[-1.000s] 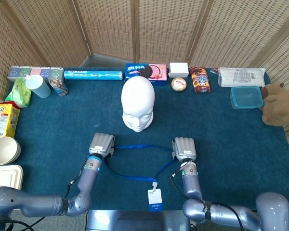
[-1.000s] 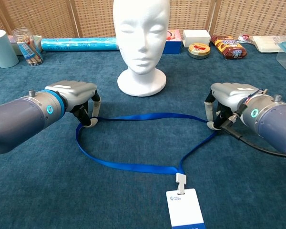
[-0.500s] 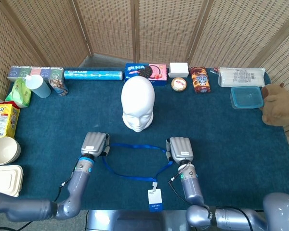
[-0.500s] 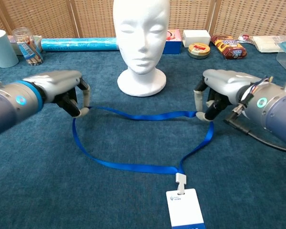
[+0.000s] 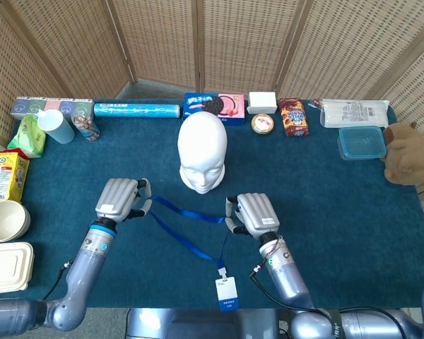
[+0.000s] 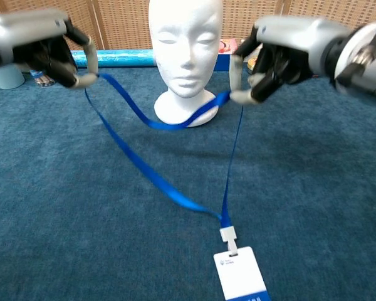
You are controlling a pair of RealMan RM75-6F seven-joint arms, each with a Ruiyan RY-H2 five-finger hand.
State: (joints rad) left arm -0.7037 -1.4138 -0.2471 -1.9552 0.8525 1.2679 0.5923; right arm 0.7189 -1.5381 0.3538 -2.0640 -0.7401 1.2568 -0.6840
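Note:
A blue lanyard [image 6: 151, 176] hangs stretched between my two hands, its loop sagging in front of the white mannequin head [image 6: 183, 50]. My left hand [image 6: 47, 44] pinches the strap at the upper left; my right hand [image 6: 282, 53] pinches it at the upper right. Both hands are raised above the blue cloth. The white badge card [image 6: 240, 273] on the lanyard's clip lies on the cloth near the front edge. From the head view, the left hand [image 5: 119, 200] and right hand [image 5: 252, 215] flank the mannequin head [image 5: 202, 150], with the lanyard [image 5: 188, 233] running down to the badge [image 5: 225, 293].
Along the back edge stand a white cup [image 5: 56, 124], a blue roll [image 5: 136, 110], a cookie box [image 5: 213, 106], a white box [image 5: 263, 102] and snack packs [image 5: 294, 116]. A blue-lidded container [image 5: 362, 142] and a brown plush toy [image 5: 407, 152] are at the right. Bowls and boxes [image 5: 4, 220] sit at the left.
Both hands have risen off the cloth and moved apart, lifting the lanyard's loop into the air. The strap is now taut down to the badge, which stays on the cloth.

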